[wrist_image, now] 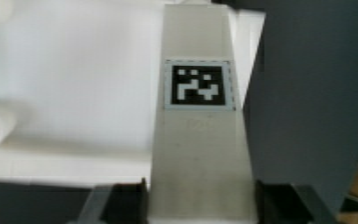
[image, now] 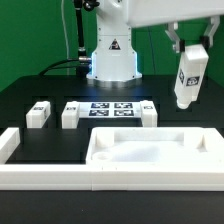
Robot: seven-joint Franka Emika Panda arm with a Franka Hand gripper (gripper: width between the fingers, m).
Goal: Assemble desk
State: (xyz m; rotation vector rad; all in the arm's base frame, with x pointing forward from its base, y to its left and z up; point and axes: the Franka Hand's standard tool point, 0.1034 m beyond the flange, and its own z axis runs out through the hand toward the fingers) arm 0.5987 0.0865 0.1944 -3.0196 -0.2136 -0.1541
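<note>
Plainly, in the exterior view, the gripper (image: 190, 52) is clenched on a leg (image: 187, 78). The leg hangs roughly upright in the air over the exterior view's right end of the tabletop (image: 150, 152), clear of it. The tabletop lies rim-up just behind the wall (image: 60, 178). No leg is fitted yet, so I judge the step to be carrying the first one to its corner. Three loose legs (image: 72, 114) lie beyond the tabletop, on either side of the marker board (image: 112, 108), well apart from the held leg and out of its way.

In the wrist view, the leg (wrist_image: 202, 140) runs away from the camera between the two fingers (wrist_image: 123, 200), tag toward the lens, with the white tabletop (wrist_image: 60, 80) beneath. A rounded form on the tabletop beside the leg may be a socket, but it is too blurred to tell. The next move probably calls for lining the leg's free end up with a corner hole and lowering it straight. The raised rim is the likeliest thing to catch it.
</note>
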